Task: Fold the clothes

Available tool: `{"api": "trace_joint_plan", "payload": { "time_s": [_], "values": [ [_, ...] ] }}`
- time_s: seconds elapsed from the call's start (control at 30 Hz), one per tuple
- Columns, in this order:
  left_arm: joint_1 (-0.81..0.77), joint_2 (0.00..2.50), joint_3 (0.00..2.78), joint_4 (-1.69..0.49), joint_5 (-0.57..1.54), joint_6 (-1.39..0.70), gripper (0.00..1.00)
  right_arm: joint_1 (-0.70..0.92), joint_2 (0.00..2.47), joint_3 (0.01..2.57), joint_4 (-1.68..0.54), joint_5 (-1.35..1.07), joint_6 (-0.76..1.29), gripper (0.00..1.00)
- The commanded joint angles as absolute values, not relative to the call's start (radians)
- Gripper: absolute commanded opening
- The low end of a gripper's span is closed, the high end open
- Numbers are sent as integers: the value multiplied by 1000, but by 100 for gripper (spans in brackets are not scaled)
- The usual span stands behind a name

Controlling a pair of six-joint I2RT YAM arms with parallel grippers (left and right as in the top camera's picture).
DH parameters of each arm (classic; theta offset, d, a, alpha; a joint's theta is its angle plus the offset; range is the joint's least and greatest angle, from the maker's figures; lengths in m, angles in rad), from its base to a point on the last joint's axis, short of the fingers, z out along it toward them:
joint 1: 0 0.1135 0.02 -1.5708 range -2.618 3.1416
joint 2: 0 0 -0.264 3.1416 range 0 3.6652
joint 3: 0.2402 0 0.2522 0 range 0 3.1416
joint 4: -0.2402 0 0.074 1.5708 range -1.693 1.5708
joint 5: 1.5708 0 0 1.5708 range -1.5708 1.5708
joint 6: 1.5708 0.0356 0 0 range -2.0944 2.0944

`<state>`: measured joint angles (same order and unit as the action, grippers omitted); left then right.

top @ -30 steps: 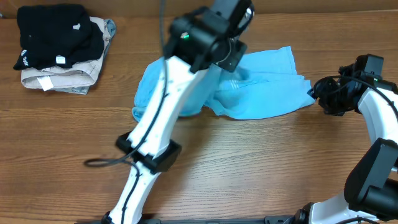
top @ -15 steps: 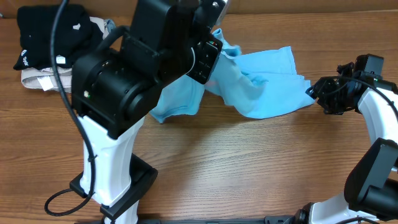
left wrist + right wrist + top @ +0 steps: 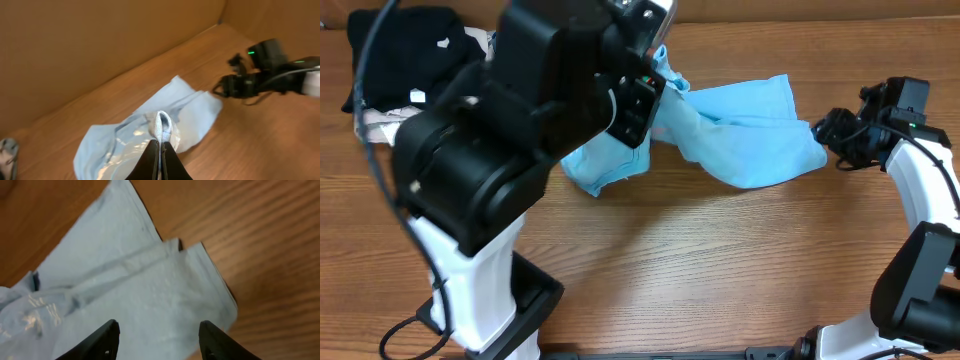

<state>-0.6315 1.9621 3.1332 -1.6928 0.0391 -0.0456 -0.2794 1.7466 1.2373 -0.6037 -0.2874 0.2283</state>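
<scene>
Pinching left gripper (image 3: 161, 146): it is clamping shut on a small fold of the T-shirt (image 3: 125, 147), raised well above the tabletop (image 3: 720, 270). By my reading, it is holding this fold high so that the rest of the cloth is hanging free and can be drawn out flat.

T-shirt position: it is lying along the far side of the tabletop, from the middle toward the right edge. Its left part is rising in a ridge to the raised gripper. Its right part is resting on the wood, creased lengthwise.

Right gripper (image 3: 157, 325): its fingers are standing apart and gripping nothing. It is hovering over the right-hand corner of the T-shirt, where two layered edges are showing. Whether it is touching the cloth I cannot tell. It is probably waiting there to take that corner, so the T-shirt can be stretched between both grippers.

Folded pile: a black garment (image 3: 405, 45) is sitting on a beige garment (image 3: 377, 122) at the far left corner of the tabletop, partly hidden and apart from the T-shirt. It is likely sitting there to leave room for folding.

Step in hand: the cloth is bunched and twisted, so this looks like straightening ahead of any fold. The task seems to be at an early stage.

Risk: the fabric is looking thin, and the pinch is taking little of it. A sharp pull is likely to slide it out.
</scene>
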Motion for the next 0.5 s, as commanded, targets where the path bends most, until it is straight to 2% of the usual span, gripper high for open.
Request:
{"api": "trace_joint_plan", "payload": {
  "time_s": [0.0,0.13,0.27,0.47],
  "values": [
    [-636,1933,3127,-1689,140,-30,4,-250,1797,1230,-552,-266,239,55],
    [-635,1937,3055,-1689,122,-30,4,-215,1875,1230,-500,-239,239,56],
    [-635,1942,2949,-1689,85,-30,4,-199,1942,1230,-463,-235,238,61],
    [-632,1942,2799,-1689,62,-30,4,-189,1959,1230,-400,-100,224,64]
  ]
}}
